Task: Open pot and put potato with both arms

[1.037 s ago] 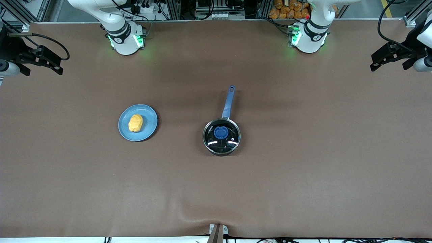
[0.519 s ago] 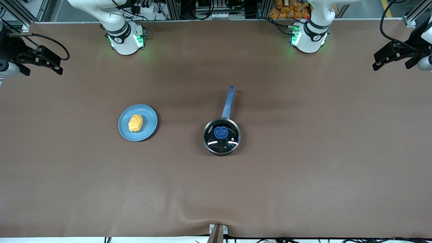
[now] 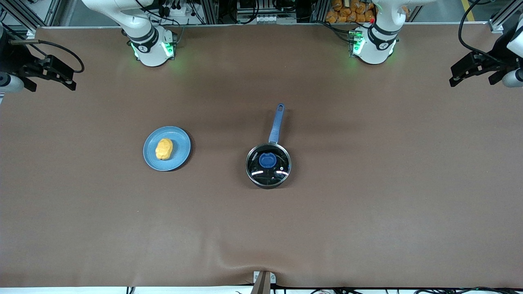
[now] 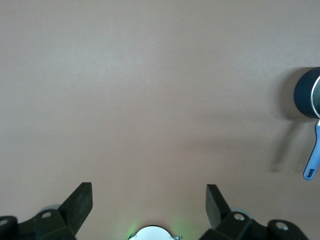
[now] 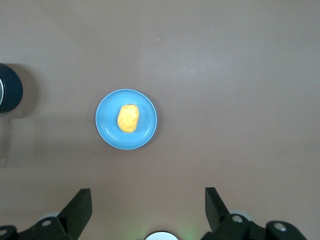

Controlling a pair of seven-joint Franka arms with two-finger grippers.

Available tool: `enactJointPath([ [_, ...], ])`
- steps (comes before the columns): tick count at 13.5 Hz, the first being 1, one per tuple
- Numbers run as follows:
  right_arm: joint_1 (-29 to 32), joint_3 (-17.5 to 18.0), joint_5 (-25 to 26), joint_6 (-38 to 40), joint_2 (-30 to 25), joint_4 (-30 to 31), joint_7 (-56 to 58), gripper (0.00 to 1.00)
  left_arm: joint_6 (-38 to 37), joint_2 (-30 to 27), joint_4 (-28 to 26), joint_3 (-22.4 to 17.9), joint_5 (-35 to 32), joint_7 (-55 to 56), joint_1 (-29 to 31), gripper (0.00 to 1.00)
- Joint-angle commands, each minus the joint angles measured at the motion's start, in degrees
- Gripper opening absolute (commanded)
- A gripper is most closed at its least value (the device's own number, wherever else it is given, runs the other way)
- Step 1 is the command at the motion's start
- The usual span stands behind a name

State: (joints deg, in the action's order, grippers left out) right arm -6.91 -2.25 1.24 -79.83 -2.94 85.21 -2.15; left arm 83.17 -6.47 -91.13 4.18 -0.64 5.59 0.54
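Well, here is how things stand.
Desk: the brown desk [image 3: 367, 212] carries a pot and a plate, well apart from each other.
Pot: the black pot [image 3: 268, 165] sits near the middle of the desk, its blue handle [image 3: 276, 123] pointing away from the front camera toward the arms' bases.
Lid: a glass lid [image 3: 278, 168] with a blue knob [image 3: 267, 160] rests on the pot, so the pot is closed.
Potato: the yellow-orange potato [image 3: 164, 149] lies on the blue plate [image 3: 181, 143], toward the right arm's end of the desk from the pot.
Left tool: the left tool [image 4: 149, 200] is up high over bare desk near the left arm's end, fingers spread wide and holding nothing; its wrist view catches the pot [image 4: 306, 93] and handle [image 4: 313, 158] at the edge.
Right tool: the right tool [image 5: 148, 200] hangs high above the plate's part of the desk, fingers likewise spread wide and holding nothing; its wrist view shows the potato [image 5: 128, 118] on the plate [image 5: 107, 122], with the pot [image 5: 10, 94] at the edge.
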Motion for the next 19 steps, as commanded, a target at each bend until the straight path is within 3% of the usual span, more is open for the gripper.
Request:
enactJointPath([
  [1, 0.84, 0.58, 0.96, 0.64, 0.21, -0.92, -0.22, 1.0, -1.43, 0.84, 1.93, 0.39, -1.12, 0.39, -0.19, 1.0],
  [19, 0.84, 0.84, 0.61, 0.12, -0.05, -0.39, -0.57, 1.0, -1.52, -0.13, 2.01, 3.12, -1.04, 0.39, 0.07, 1.0],
])
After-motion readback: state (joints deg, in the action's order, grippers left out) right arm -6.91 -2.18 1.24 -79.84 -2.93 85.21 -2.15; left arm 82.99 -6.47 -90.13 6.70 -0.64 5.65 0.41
